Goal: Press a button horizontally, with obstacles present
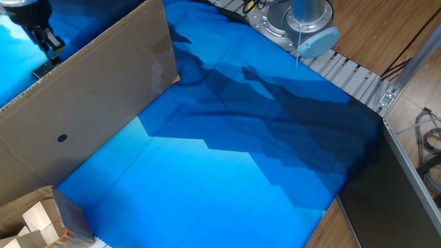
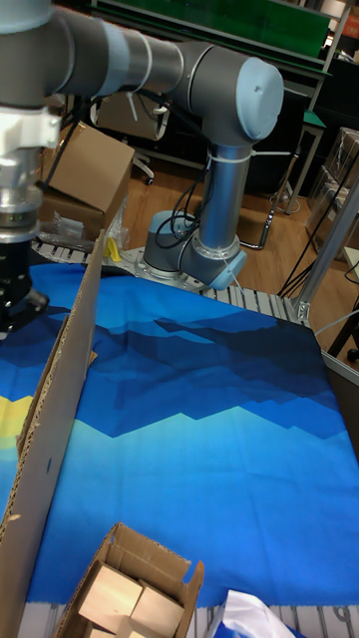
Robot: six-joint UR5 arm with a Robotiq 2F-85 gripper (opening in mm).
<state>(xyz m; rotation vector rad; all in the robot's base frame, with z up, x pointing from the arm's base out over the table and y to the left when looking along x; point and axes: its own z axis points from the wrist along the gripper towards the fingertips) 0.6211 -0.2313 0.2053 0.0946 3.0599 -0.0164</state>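
The obstacle is a large brown cardboard panel point(image 1: 89, 103) standing upright across the left of the blue cloth, with a small dark round spot point(image 1: 62, 137) low on its face. In the tall fixed view the same panel point(image 2: 60, 399) shows edge-on. My gripper point(image 1: 49, 43) is on the far side of it at the top left, dark, pointing down, partly hidden by its top edge. The tall fixed view has the gripper point(image 2: 12, 317) at the left edge, just behind the panel. No gap or contact between the fingertips shows. The button is hidden.
An open cardboard box of wooden blocks point(image 1: 34, 220) sits at the near left corner, also seen as the box point(image 2: 130, 593) at the bottom. The arm's base point(image 1: 303, 27) stands at the table's far edge. Blue cloth point(image 1: 241, 158) covers the table right of the panel.
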